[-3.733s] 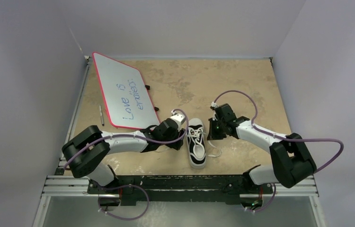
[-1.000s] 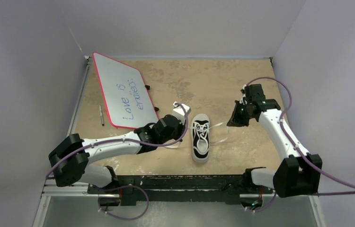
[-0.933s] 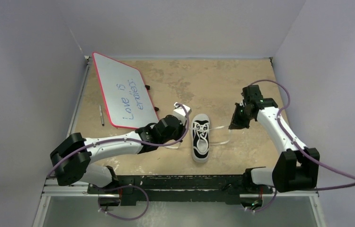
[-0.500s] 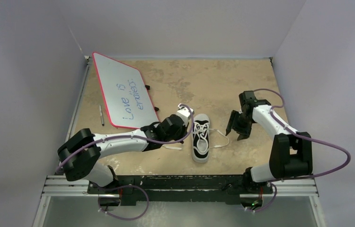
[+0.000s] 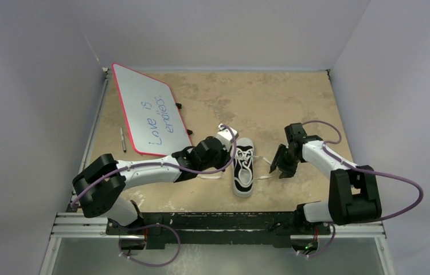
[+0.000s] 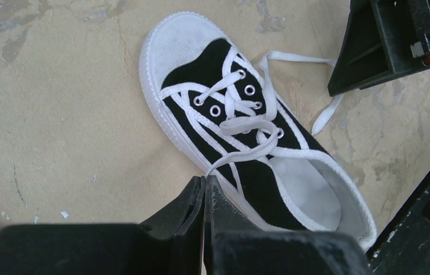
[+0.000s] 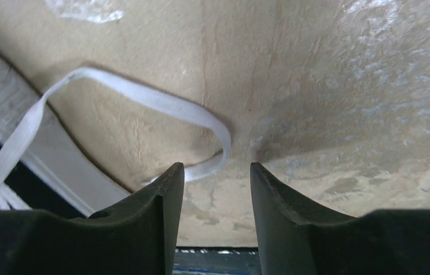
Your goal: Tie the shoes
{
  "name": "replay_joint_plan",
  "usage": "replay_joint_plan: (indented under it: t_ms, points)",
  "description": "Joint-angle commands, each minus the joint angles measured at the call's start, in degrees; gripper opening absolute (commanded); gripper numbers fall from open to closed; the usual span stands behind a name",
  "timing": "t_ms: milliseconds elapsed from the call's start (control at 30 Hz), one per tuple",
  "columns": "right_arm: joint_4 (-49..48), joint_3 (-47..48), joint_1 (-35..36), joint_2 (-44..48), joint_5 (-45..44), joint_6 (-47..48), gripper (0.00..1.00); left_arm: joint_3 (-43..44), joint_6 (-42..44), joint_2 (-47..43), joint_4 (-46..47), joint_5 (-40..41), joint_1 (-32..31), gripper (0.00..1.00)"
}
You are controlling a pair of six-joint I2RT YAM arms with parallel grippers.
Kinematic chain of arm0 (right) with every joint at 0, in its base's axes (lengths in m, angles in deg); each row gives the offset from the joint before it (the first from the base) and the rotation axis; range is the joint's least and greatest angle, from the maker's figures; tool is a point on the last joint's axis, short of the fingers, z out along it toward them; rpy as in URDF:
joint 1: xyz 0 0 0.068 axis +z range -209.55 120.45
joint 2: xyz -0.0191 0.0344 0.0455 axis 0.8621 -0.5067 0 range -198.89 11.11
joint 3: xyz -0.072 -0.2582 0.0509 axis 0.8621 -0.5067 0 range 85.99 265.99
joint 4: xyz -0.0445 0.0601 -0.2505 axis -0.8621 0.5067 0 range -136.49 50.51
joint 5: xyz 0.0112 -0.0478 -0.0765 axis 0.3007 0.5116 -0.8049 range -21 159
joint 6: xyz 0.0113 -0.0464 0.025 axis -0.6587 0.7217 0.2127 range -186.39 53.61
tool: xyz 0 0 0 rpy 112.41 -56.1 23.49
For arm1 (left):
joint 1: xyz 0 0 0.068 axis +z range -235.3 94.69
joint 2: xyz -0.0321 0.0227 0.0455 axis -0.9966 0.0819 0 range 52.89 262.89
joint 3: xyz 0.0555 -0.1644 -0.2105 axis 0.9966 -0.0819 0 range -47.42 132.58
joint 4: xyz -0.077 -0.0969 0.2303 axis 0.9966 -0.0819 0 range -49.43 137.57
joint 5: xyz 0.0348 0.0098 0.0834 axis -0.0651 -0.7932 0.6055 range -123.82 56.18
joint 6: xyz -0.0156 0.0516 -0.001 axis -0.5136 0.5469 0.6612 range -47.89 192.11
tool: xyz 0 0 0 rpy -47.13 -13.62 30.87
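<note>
From above, the black, white-striped sneaker lies mid-table, toe away — the right gripper has swung back beside it.

Left wrist: the left gripper is pinched on a lace.

Right wrist: jaws apart — the other lace, taut a second ago, lies slack.

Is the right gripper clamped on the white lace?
No, the right gripper is open, and the lace lies slack, not pinched.
</note>
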Motion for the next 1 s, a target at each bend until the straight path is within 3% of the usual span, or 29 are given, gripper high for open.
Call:
replay_joint_plan:
  t_ms: [0, 133, 267, 600, 767, 967]
  points:
    - [-8.5, -2.7, 0.1, -1.4, -3.7, -7.3, 0.44, -1.8, 6.2, -0.5, 7.0, -1.3, 0.2, 0.0]
    - [-10.8, -4.2, 0.0, -1.7, -6.5, -8.3, 0.28, -5.7, 8.0, -1.1, 13.2, -1.3, 0.2, 0.0]
    - [-13.4, -4.3, -0.2, -0.4, -5.6, -6.1, 0.0, -7.9, 12.7, -1.0, 19.3, -1.9, 0.2, 0.0]
    - [-5.4, 17.2, -0.5, 7.5, -3.0, 1.4, 0.0, -9.1, 20.4, 2.4, 27.7, -5.5, 1.6, 0.0]
    - [-12.1, 25.7, 0.3, -1.4, 13.6, 3.2, 0.0, -11.6, 25.0, 3.8, 34.5, -6.5, 1.6, 0.0]
    - [-19.8, 32.8, 8.6, -12.0, 21.8, -3.2, 0.0, -11.3, 31.9, 7.3, 38.7, -12.9, 1.6, 0.0]
